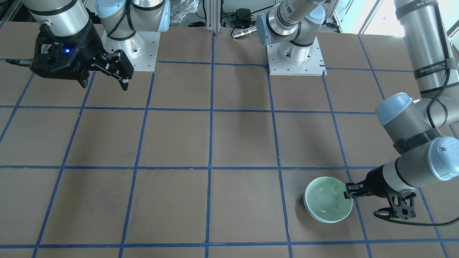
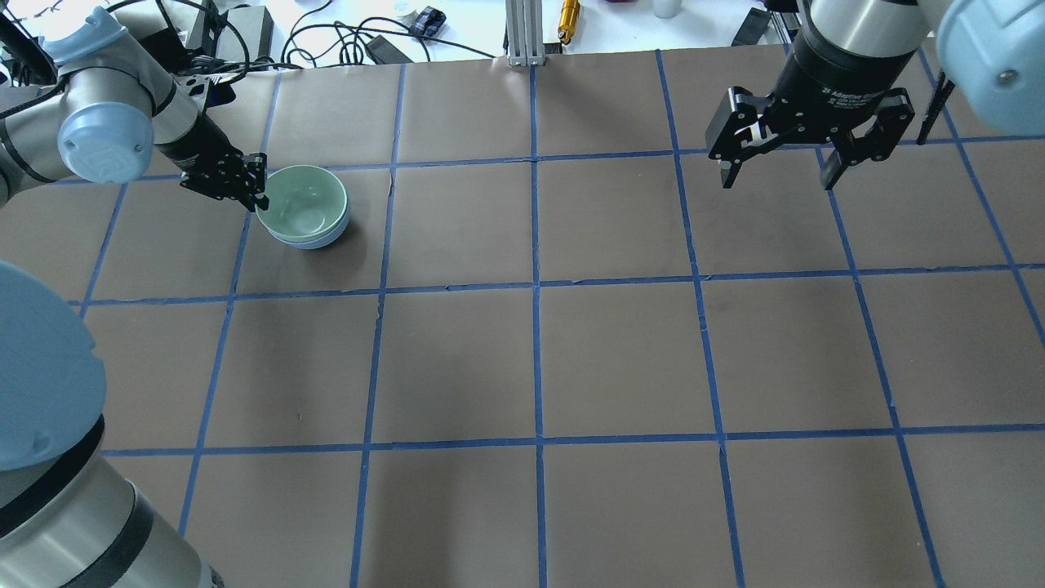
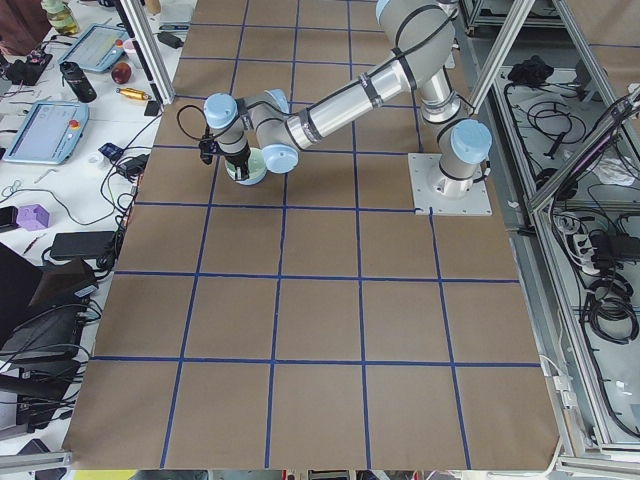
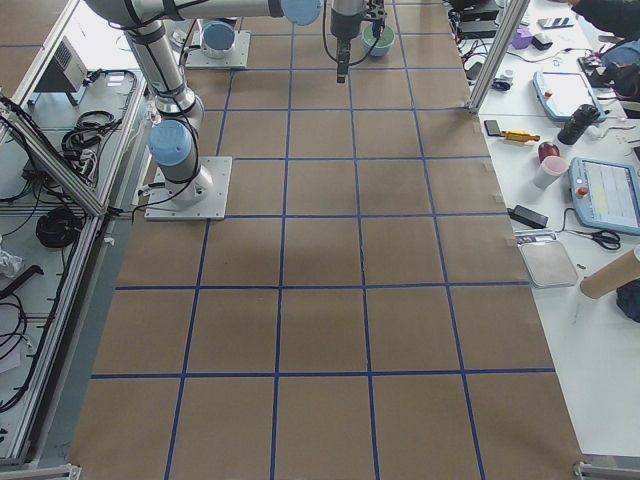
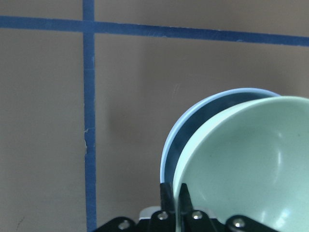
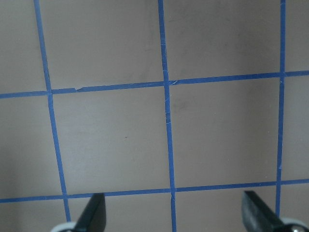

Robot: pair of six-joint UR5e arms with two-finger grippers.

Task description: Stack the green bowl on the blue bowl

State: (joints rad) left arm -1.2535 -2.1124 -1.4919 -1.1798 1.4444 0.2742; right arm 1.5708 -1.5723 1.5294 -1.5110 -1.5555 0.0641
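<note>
The green bowl (image 2: pixel 304 202) sits nested inside the blue bowl (image 2: pixel 317 240), whose rim shows as a thin band below it. In the front view the green bowl (image 1: pixel 327 197) covers the blue bowl (image 1: pixel 312 213) the same way. My left gripper (image 2: pixel 260 198) is shut on the green bowl's near rim. In the left wrist view its fingers (image 5: pixel 166 193) pinch the green bowl (image 5: pixel 251 164) rim, with the blue bowl (image 5: pixel 193 123) behind. My right gripper (image 2: pixel 775 167) hangs open and empty above the far right of the table.
The brown table (image 2: pixel 531 351) carries a blue tape grid. Cables and small tools lie beyond the far edge (image 2: pixel 359 33). The arm bases (image 1: pixel 297 57) stand at the robot's side.
</note>
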